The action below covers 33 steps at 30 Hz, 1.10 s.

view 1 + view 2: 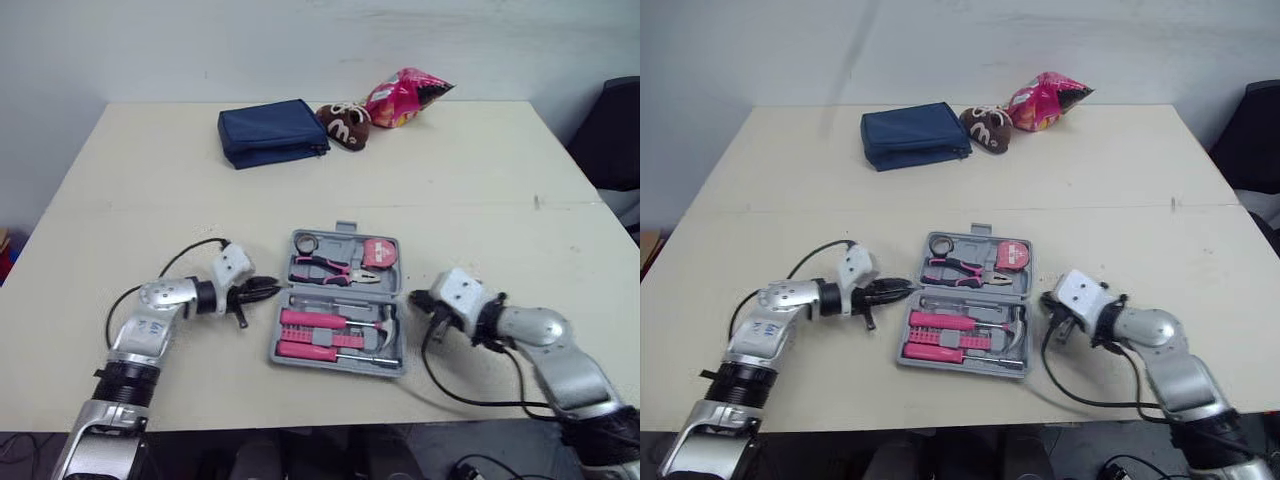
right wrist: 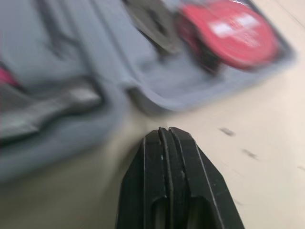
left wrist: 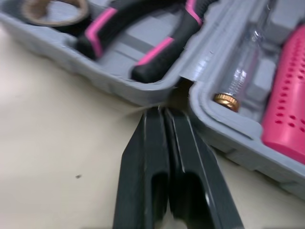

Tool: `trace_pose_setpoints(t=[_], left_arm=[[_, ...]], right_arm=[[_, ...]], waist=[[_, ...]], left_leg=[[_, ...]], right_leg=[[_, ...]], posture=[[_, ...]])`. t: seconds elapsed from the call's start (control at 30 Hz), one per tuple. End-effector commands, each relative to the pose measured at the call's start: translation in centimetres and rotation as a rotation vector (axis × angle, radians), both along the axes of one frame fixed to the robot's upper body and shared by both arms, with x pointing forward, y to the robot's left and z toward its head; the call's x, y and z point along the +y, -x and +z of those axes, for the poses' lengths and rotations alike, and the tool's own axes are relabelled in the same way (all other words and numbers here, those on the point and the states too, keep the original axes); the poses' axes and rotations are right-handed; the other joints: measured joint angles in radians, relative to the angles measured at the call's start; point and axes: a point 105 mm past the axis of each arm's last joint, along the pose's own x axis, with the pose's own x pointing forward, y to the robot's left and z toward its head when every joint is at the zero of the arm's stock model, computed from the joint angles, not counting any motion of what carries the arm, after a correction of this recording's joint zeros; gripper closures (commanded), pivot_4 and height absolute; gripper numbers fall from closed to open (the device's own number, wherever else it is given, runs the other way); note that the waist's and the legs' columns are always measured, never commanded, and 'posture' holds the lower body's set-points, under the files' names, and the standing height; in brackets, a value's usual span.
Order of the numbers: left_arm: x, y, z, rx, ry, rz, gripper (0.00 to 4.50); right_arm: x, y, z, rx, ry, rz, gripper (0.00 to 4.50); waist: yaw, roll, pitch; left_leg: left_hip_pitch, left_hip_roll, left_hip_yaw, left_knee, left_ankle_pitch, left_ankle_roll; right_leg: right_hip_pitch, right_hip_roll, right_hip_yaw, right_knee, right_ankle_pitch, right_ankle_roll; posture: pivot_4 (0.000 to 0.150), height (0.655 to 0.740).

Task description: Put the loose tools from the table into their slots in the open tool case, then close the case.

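The grey tool case (image 1: 340, 303) lies open on the table near the front edge. Its far half holds pink-handled pliers (image 1: 325, 268) and a red tape measure (image 1: 379, 253); its near half holds pink screwdrivers (image 1: 318, 320) and a hammer (image 1: 385, 330). My left gripper (image 1: 268, 290) is shut and empty, its tips touching the case's left side at the hinge gap (image 3: 178, 90). My right gripper (image 1: 416, 297) is shut and empty too, just off the case's right side (image 2: 162, 102).
At the back of the table lie a navy pouch (image 1: 272, 132), a brown plush toy (image 1: 346, 123) and a pink snack bag (image 1: 405, 97). A black chair (image 1: 615, 130) stands off the right edge. Cables trail from both wrists across the tabletop.
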Motion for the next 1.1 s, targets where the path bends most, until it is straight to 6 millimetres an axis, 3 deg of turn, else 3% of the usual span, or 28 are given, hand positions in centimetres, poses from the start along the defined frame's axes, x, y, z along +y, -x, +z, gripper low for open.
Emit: trace_pose_setpoints(t=[0.03,0.13,0.2,0.23,0.37,0.47,0.53,0.73,1.1], left_arm=[[1.1,0.5,3.5,-0.033,0.069,0.001,2.59],[1.3,0.4,4.9,0.042,0.099,0.054,1.14],[1.2,0.2,5.3,0.111,0.1,0.097,0.29],[0.7,0.0,5.7,0.148,0.129,0.113,0.13],[-1.4,-1.0,6.5,0.246,0.112,0.166,0.13],[-2.2,-1.7,6.1,0.274,0.06,0.225,0.13],[-3.3,-2.7,6.0,0.273,0.046,0.277,0.13],[-5.5,-2.8,5.9,0.293,0.039,0.259,0.13],[-5.7,-3.1,5.1,0.299,-0.045,0.315,0.13]], right_arm=[[-1.4,0.6,3.2,0.032,-0.114,-0.062,2.71],[-3.1,0.4,4.2,0.14,-0.162,-0.237,1.18],[-2.9,0.8,4.7,0.259,-0.228,-0.281,0.23],[-2.3,0.9,5.1,0.321,-0.274,-0.278,0.1],[0.2,0.4,6.6,0.481,-0.405,-0.308,0.1],[0.9,-1.0,6.8,0.472,-0.435,-0.364,0.1],[1.8,-2.3,6.4,0.466,-0.392,-0.411,0.1],[2.8,-4.0,6.3,0.456,-0.403,-0.481,0.1],[4.0,-4.4,5.2,0.491,-0.379,-0.508,0.1]], waist=[[0.0,0.0,0.001],[0.0,0.003,0.004],[0.0,0.003,0.005],[0.0,0.003,0.005],[-0.001,0.005,0.008],[-0.002,0.005,0.008],[0.0,0.005,0.008],[0.0,0.004,0.008],[-0.002,0.004,0.008]], left_leg=[[0.0,0.0,0.0,0.0,0.0,0.0],[-0.001,0.0,-0.001,0.001,-0.001,0.002],[0.0,-0.001,-0.002,0.001,-0.002,0.005],[0.0,-0.001,-0.002,0.001,-0.002,0.005],[-0.002,-0.001,-0.004,0.0,-0.001,0.004],[-0.003,-0.001,-0.004,0.0,0.0,0.001],[-0.013,-0.002,-0.003,0.001,0.003,-0.002],[-0.027,-0.005,0.0,0.006,0.007,0.0],[-0.03,-0.005,0.002,0.008,0.01,0.0]], right_leg=[[0.0,0.0,0.0,0.0,0.0,0.0],[0.0,-0.001,0.0,0.001,0.0,0.0],[0.0,-0.002,0.0,0.001,0.0,0.0],[0.0,-0.002,-0.001,0.001,0.0,0.0],[-0.001,-0.002,-0.002,0.001,0.0,-0.001],[-0.003,-0.001,-0.002,0.001,0.0,-0.001],[-0.012,-0.001,-0.002,0.003,0.0,-0.001],[-0.026,0.0,-0.001,0.012,0.001,0.001],[-0.033,-0.001,-0.002,0.019,0.001,0.001]], posture=[[0.15,0.74],[0.15,0.74],[0.15,0.74],[0.15,0.74],[0.15,0.74],[0.15,0.74],[0.15,0.74],[0.15,0.74],[0.15,0.74]])
